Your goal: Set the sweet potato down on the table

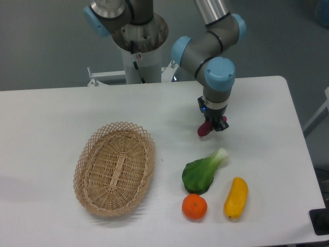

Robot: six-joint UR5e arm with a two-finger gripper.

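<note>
Nearby, bok choy (201, 172), orange (194, 206), yellow vegetable (236, 197), basket (114, 168)

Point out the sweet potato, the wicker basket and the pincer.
sweet potato (203, 129): fixed camera view, on its maroon end showing left of the pincer.
wicker basket (85, 154): fixed camera view, on its left woven rim.
pincer (213, 125): fixed camera view, at the fingertips, around the sweet potato.

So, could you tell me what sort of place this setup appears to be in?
Probably a robotics lab or test bench, not a kitchen: an industrial arm on a pedestal with its gripper at a plain white table, toy-like produce beside a wicker basket, and a bare grey wall behind.
</note>
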